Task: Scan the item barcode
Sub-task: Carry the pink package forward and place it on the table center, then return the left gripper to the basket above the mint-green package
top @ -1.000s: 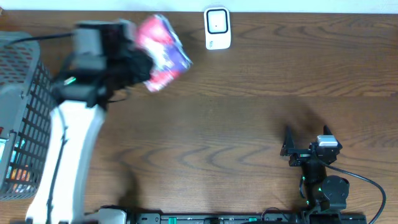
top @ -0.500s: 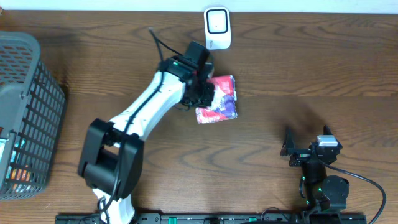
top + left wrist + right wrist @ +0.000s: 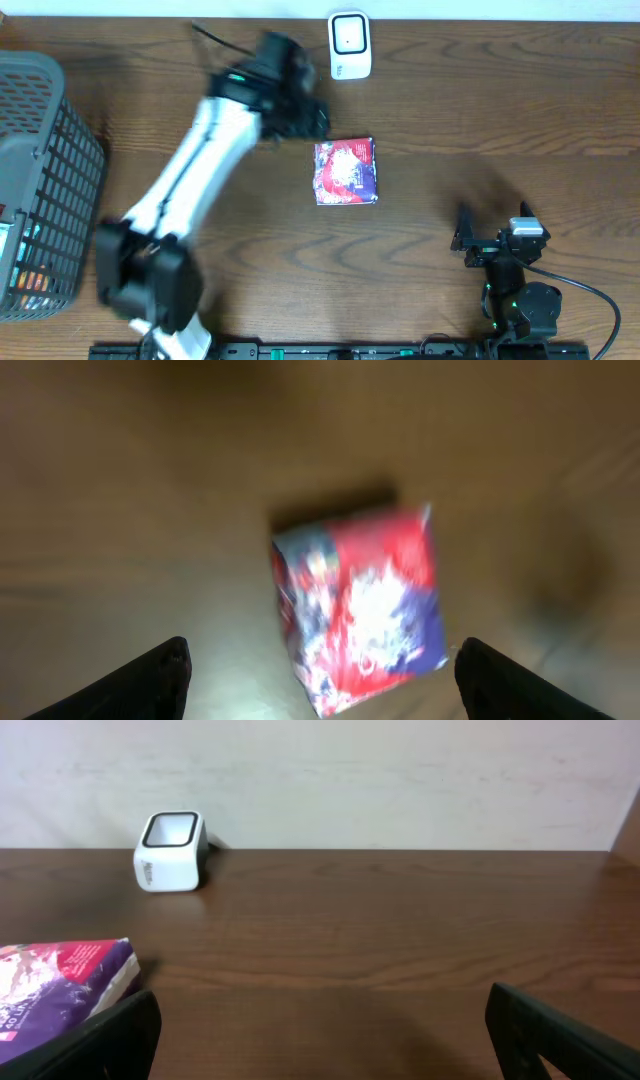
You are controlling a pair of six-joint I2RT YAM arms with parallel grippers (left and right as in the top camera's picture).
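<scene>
My left fingers (image 3: 150, 682) are spread, grasping nothing; the red-purple packet (image 3: 346, 171) lies on the bench (image 3: 480, 120) at 6 o'clock of the scanner (image 3: 349, 45). Right fingers (image 3: 90, 1040) spread, idle. Set-down step, I reckon; next withdraw left arm, leave packet there.

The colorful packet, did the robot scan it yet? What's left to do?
Looks done: the colorful packet lies flat on the table, near the white scanner, not touching it. In hand: nothing. The left gripper is open, apart from the packet; the right gripper is open too. Whether the scan worked can't be seen, so scanning may remain.
</scene>
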